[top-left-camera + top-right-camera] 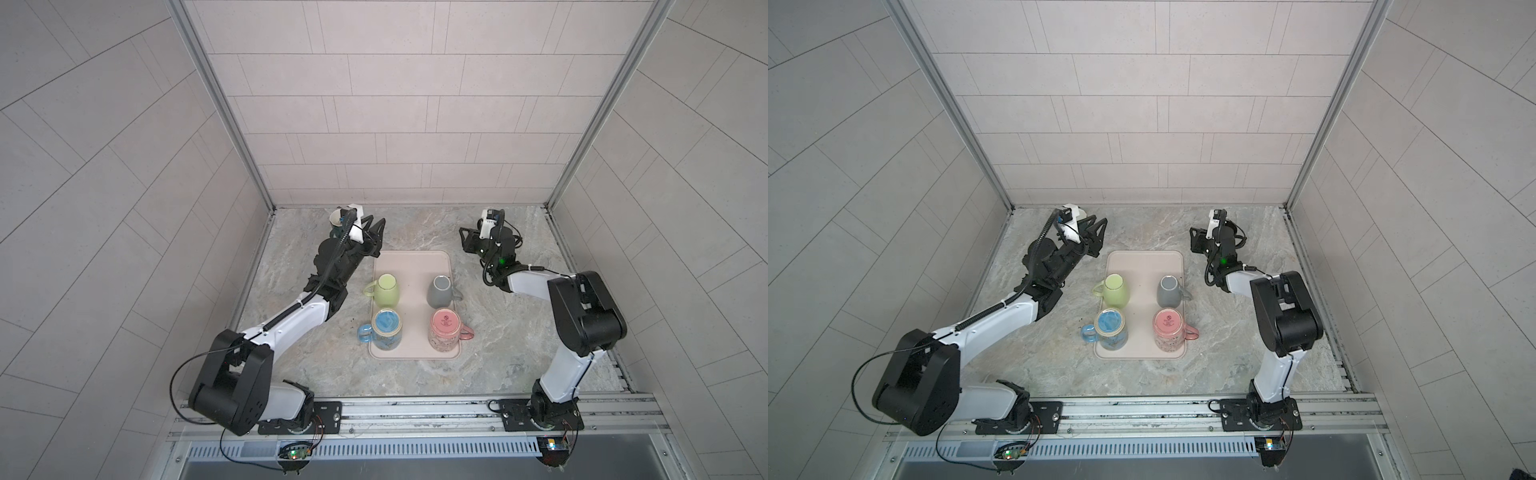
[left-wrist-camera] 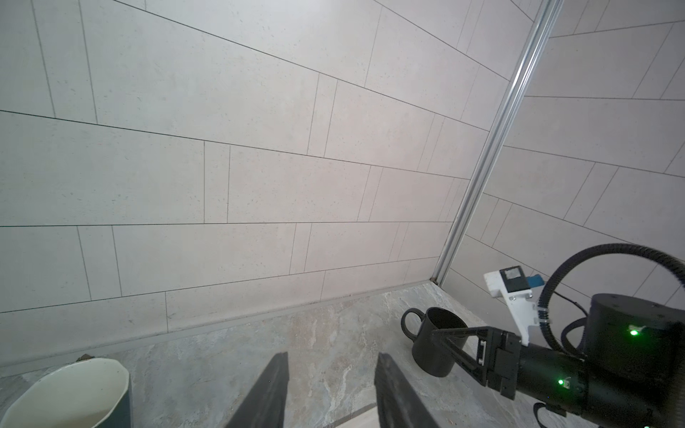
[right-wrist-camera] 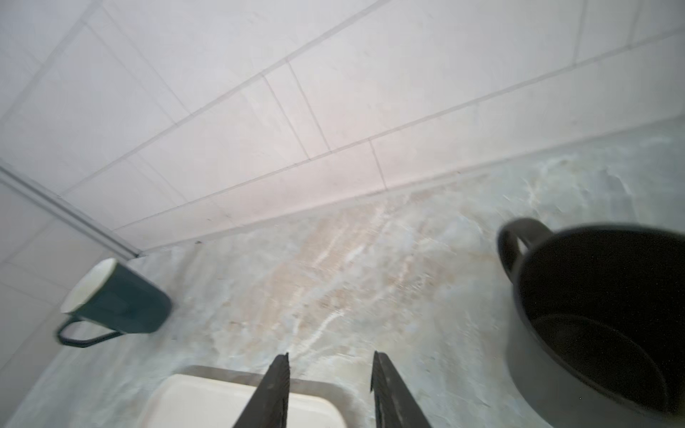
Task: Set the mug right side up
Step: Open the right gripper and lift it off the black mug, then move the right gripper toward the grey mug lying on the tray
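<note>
Right wrist view has the black mug [image 3: 600, 322] standing mouth-up on the marbled surface [image 3: 333, 266], off the tray [image 3: 207, 400] past its far right corner. It is clear of the right hand [image 3: 331, 354], whose fingers stand apart with nothing between them. Past the tray's far left corner the teal mug [image 2: 70, 392] also stands mouth-up, close to the back wall [image 2: 222, 185]. The left hand [image 2: 332, 355] beside it is parted and empty. From the tray's far edge to the wall, between the two hands, the surface lies bare. On the tray sit the green mug [image 1: 387, 289], grey mug [image 1: 440, 289], blue mug [image 1: 386, 330] and pink mug [image 1: 444, 330], the pink one base-up. The blue and pink handles overhang the tray's side rims.
</note>
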Action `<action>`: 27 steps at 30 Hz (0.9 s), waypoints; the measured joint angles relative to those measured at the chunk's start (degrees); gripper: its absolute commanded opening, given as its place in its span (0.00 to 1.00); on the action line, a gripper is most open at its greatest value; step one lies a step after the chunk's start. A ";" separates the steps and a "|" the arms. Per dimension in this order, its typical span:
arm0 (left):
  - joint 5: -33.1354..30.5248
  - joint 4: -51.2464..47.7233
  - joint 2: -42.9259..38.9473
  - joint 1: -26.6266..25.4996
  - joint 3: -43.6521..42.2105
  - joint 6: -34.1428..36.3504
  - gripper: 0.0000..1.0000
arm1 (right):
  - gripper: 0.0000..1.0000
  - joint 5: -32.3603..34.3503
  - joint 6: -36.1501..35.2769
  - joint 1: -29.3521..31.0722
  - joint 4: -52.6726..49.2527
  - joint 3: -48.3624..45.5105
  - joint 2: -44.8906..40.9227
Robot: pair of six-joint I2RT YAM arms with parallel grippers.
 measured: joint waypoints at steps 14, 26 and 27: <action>1.38 -27.52 -7.06 9.35 8.24 -6.45 0.54 | 0.62 -10.88 0.33 0.83 -63.60 29.05 -8.17; 9.35 -39.19 -7.06 12.48 11.78 -9.62 0.55 | 0.68 -24.52 16.98 -7.72 -81.05 23.15 -10.58; 9.55 -39.52 -7.10 12.48 11.78 -9.70 0.55 | 0.71 -25.83 18.86 -8.31 -80.65 21.90 -10.91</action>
